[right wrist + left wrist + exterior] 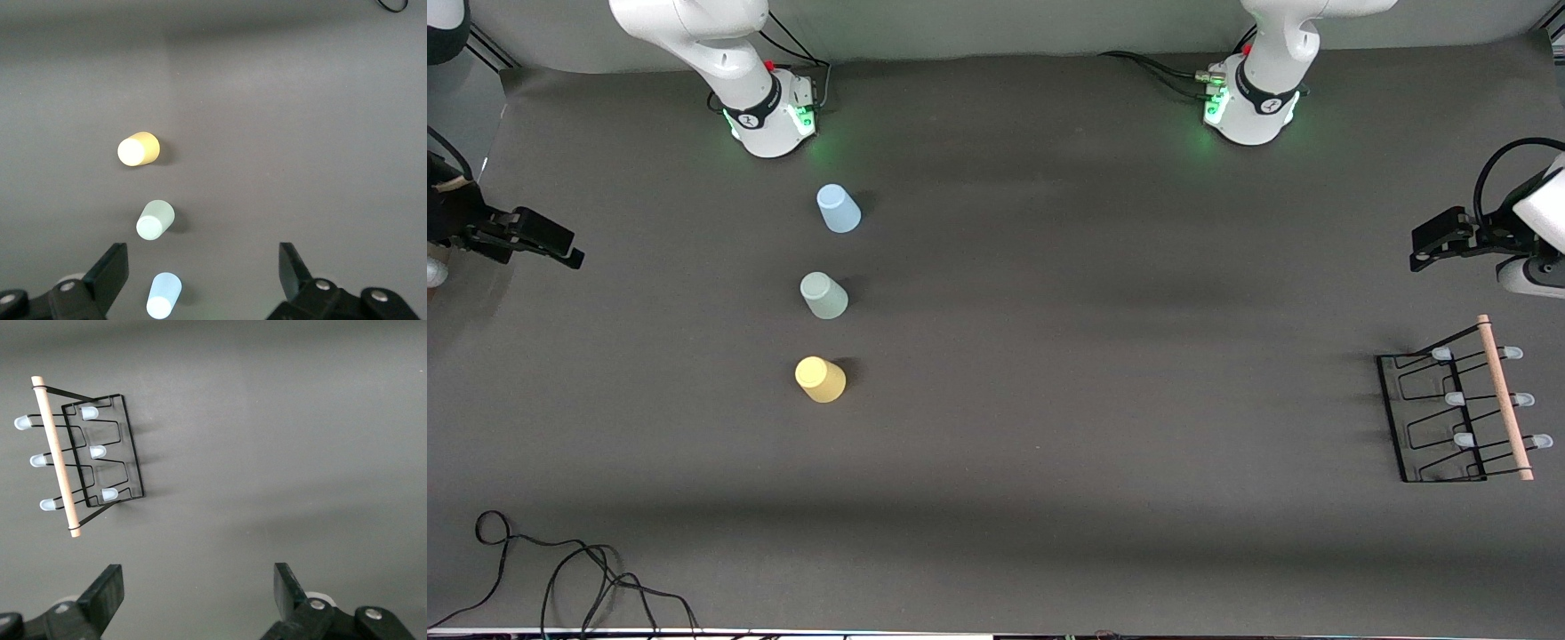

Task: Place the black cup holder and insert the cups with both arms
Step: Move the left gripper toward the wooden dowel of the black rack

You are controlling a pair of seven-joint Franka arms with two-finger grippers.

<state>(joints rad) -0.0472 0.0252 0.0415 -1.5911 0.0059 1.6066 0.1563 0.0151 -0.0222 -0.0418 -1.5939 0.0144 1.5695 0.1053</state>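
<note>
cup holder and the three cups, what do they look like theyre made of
Black cup holder: thin black wire, probably coated metal, going by the slim bent outlines; the handle rod looks like pale bare wood; the prong tips look like translucent bluish plastic or rubber caps.
Blue cup, green cup and yellow cup: matte, slightly translucent, likely plastic.

three cups (823,299) stand in a row toward the right arm's end of the table (1103,267), one nearer the front camera than the next, well apart from the cup holder (1458,411) at the left arm's end.
</note>
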